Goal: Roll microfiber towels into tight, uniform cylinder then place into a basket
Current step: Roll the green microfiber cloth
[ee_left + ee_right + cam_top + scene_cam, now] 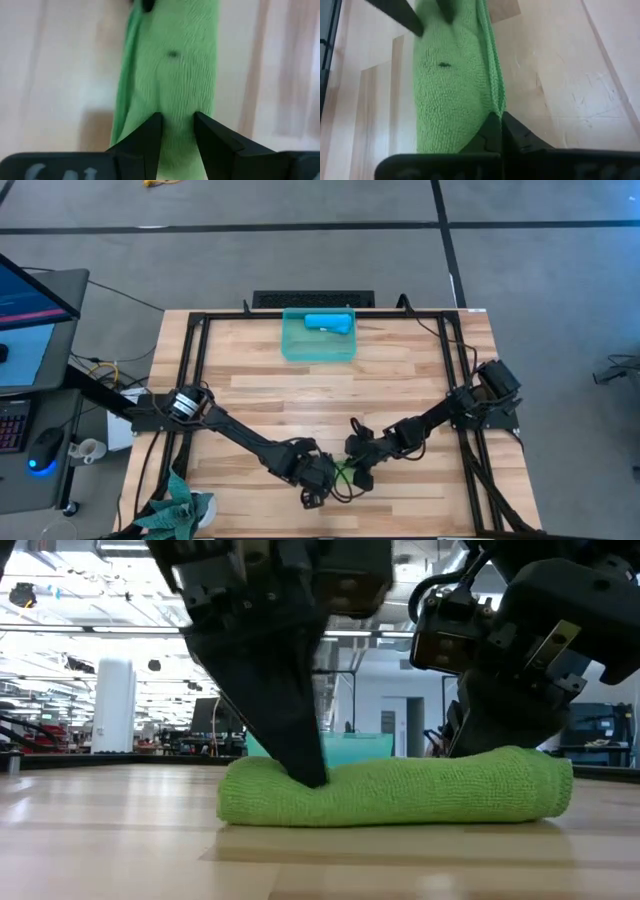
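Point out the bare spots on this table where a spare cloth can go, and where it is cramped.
Free: the wide wood band between the basket and the two grippers, and the strips either side of the basket. Crowded: the near edge, where the right gripper pinches the green towel and the left gripper is part open at it. The blue towel fills part of the basket.

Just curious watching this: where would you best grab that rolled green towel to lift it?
Probably at both ends, from above. The green towel lies as a long soft roll on the table, so one middle grip may let it sag or unroll.
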You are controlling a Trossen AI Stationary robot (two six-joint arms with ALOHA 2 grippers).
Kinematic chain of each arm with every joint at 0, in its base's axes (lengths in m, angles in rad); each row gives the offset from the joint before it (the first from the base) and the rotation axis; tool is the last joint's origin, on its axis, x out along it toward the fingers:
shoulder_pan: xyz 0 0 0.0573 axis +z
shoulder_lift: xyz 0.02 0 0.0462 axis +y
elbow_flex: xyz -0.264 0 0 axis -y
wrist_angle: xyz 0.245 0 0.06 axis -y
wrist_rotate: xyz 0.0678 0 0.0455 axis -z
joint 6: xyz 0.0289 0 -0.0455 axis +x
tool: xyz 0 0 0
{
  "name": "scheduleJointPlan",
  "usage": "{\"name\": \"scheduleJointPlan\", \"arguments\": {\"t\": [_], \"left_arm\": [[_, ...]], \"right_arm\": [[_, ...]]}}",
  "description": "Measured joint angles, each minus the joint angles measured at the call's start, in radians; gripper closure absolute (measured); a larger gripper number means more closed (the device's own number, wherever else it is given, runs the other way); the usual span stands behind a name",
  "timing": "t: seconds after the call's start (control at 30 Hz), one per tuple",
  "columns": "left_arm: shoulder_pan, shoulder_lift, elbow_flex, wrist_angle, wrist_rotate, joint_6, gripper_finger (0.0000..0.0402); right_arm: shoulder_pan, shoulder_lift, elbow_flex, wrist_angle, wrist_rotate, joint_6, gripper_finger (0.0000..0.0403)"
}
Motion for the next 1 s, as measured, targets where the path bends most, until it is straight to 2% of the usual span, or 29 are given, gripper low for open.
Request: {"name": "scheduleJointPlan", "arguments": {"t": [0.2, 0.4, 0.73, 0.87, 1.0], "left_arm": [[-0.012, -0.051, -0.001, -0.07, -0.036, 0.0, 0.0289], [-0.025, -0.092, -0.001, -0.086, -0.067, 0.003, 0.029], [-0.001, -0.088, 0.002, -0.083, -0.036, 0.034, 0.0289], [0.014, -0.088, 0.003, -0.089, -0.036, 0.04, 0.0272], [0.027, -0.083, 0.003, -0.09, -0.037, 0.027, 0.0233]], "right_arm": [[0.0, 0.0, -0.001, 0.001, 0.001, 0.0, 0.0382], [0.0, 0.0, -0.002, 0.001, 0.004, -0.001, 0.0394], [0.002, 0.0, -0.002, 0.002, 0.016, -0.002, 0.0388], [0.002, 0.0, -0.002, 0.002, 0.016, -0.002, 0.0393], [0.002, 0.0, -0.002, 0.002, 0.016, -0.002, 0.0385]]}}
